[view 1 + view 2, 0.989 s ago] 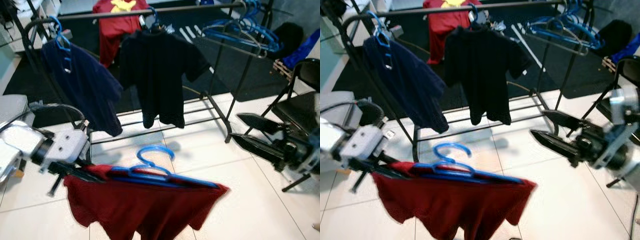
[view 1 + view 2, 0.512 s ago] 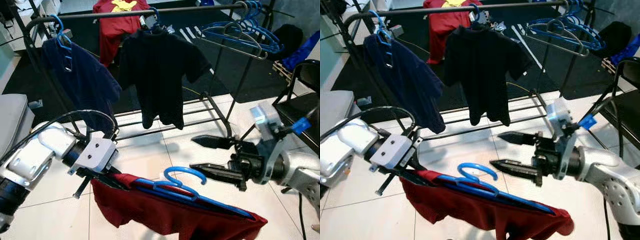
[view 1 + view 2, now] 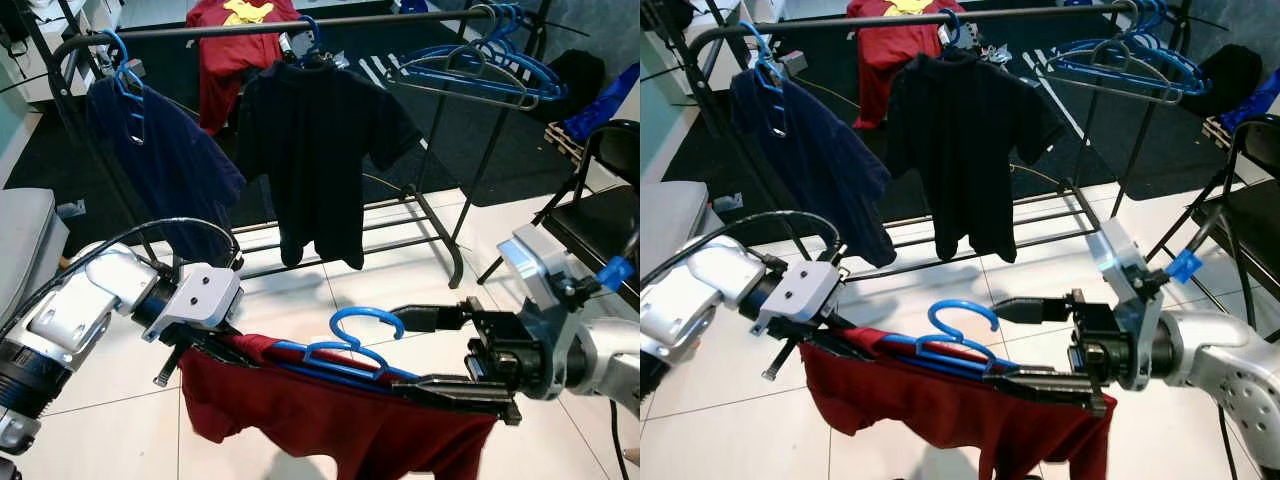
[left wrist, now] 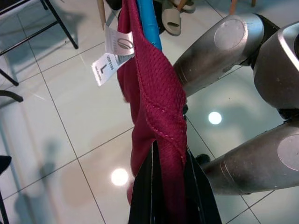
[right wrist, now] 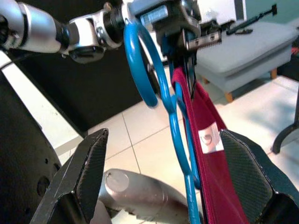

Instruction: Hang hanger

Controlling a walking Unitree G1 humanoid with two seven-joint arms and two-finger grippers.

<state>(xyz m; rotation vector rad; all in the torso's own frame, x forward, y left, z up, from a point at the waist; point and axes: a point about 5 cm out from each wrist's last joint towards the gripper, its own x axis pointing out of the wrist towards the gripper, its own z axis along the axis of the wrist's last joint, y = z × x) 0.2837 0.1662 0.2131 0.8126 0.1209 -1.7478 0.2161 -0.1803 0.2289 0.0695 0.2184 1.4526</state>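
Observation:
A blue hanger (image 3: pixel 352 345) carries a dark red shirt (image 3: pixel 300 415) low over the tiled floor, in front of the clothes rack's black rail (image 3: pixel 300 22). My left gripper (image 3: pixel 212 348) is shut on the shirt's left shoulder; the left wrist view shows the red cloth (image 4: pixel 156 98) pinched between the black fingers (image 4: pixel 140 200). My right gripper (image 3: pixel 398 350) stands open around the hanger's right half, one finger beside the hook and one along the shoulder. In the right wrist view the hanger (image 5: pixel 161 100) and shirt (image 5: pixel 212 182) sit between the spread fingers (image 5: pixel 88 172).
On the rail hang a navy shirt (image 3: pixel 160 170), a black shirt (image 3: pixel 320 150), and several bare blue hangers (image 3: pixel 485 65) at the right end; a red shirt is behind it. A black folding chair (image 3: pixel 600 215) stands right, a grey seat (image 3: pixel 20 240) left.
The right arm swung in from the right, and its open fingers now straddle the hanger's right half. The left gripper carried the shirt and hanger slightly rightward.

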